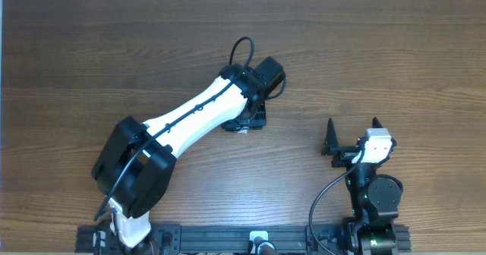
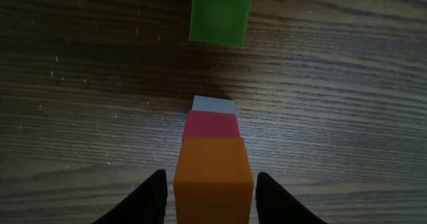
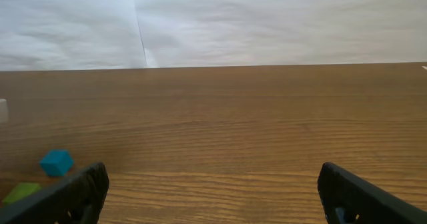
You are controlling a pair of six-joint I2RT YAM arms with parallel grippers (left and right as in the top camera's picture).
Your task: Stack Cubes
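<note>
- The left arm reaches up the table [image 1: 114, 42] towards its middle, and the left gripper [image 1: 247, 121] hangs directly over a stack of cubes.
- From the left wrist, the stack shows three cubes: an orange cube [image 2: 213, 197] on top, a red cube [image 2: 211, 124] under it, and a pale grey cube [image 2: 213, 105] at the bottom, resting on the wood.
- The left gripper [image 2: 210, 174] has its fingers spread, one on each side of the orange cube. A sliver of table shows between one finger and the cube (on the other side the gap is too thin to judge), so the cube is flanked, not pinched.
- A green cube [image 2: 220, 14] lies flat on the table near the stack, apart from it.
- The right arm stands folded close to its base at the table's right, well apart from the stack. The right gripper [image 1: 352, 124] has its fingers spread wide and holds nothing.
- From the right wrist, the right gripper [image 3: 212, 167] faces across bare wood towards a white backdrop [image 3: 267, 24].
- Off to one side there lie a blue cube [image 3: 55, 162] and, just beside it, the green cube [image 3: 20, 192], both on the table.
</note>
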